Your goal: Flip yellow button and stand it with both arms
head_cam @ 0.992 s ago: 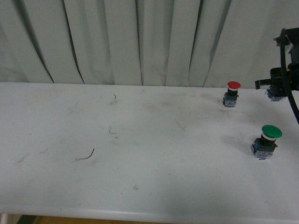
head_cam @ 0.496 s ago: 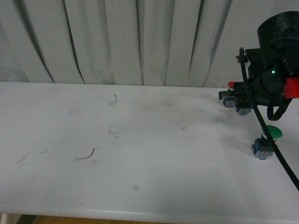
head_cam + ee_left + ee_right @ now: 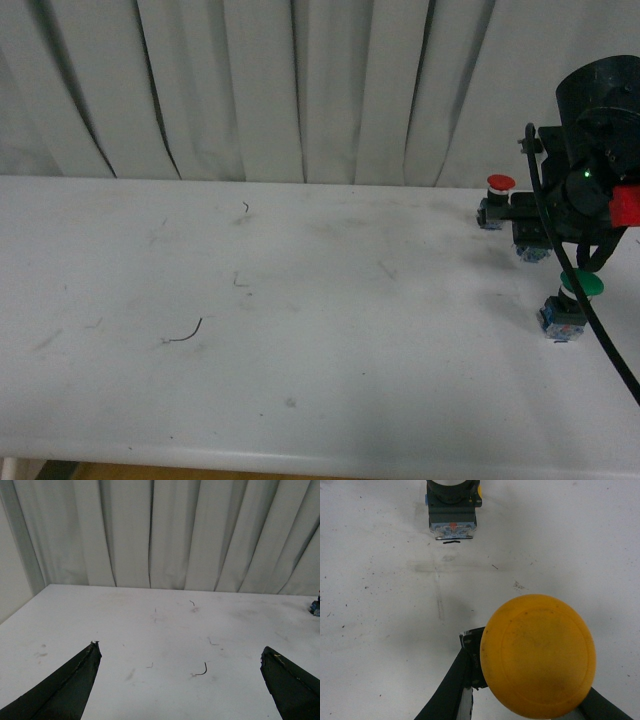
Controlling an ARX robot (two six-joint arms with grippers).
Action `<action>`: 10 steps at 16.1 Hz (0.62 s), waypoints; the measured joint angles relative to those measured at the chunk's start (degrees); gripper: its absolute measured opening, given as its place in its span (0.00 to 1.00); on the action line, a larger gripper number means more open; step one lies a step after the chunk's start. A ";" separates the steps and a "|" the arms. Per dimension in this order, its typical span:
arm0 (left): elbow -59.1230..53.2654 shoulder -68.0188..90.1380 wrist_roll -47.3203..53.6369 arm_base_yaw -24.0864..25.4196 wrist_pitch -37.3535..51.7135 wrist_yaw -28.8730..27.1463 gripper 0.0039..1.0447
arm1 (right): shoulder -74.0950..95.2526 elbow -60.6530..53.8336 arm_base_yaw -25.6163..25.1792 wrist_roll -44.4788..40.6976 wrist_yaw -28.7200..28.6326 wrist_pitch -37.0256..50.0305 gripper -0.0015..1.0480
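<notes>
In the right wrist view the yellow button's [image 3: 537, 655] round yellow-orange cap faces the camera, held above the white table between my right gripper's black fingers [image 3: 465, 675]. In the front view my right gripper [image 3: 528, 238] hangs low at the far right, just right of the red-capped button, and only the yellow button's blue base [image 3: 531, 251] shows under it. The right arm's [image 3: 600, 120] housing carries a green light and a red patch. My left gripper [image 3: 179, 647] is open and empty above bare table; it is out of the front view.
The red-capped button [image 3: 499, 199] stands at the back right. The green-capped button [image 3: 574, 300] stands in front of the right arm, partly behind its cable. Another upright button [image 3: 452, 507], cap cut off, shows in the right wrist view. Curtains hang behind the table [image 3: 300, 300].
The right arm swung in from the right edge with the button, covered the red-capped button, then shifted slightly right and lower, uncovering the red cap. The left gripper shows no earlier frame.
</notes>
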 joint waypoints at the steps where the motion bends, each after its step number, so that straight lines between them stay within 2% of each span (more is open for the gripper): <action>1: 0.00 0.00 0.00 0.00 -0.02 0.00 0.94 | 0.39 0.04 -0.31 0.00 -0.09 0.20 0.31; 10: 0.00 0.00 0.00 0.00 -0.02 0.00 0.94 | 2.86 2.14 -0.20 -0.46 -0.46 -0.46 0.31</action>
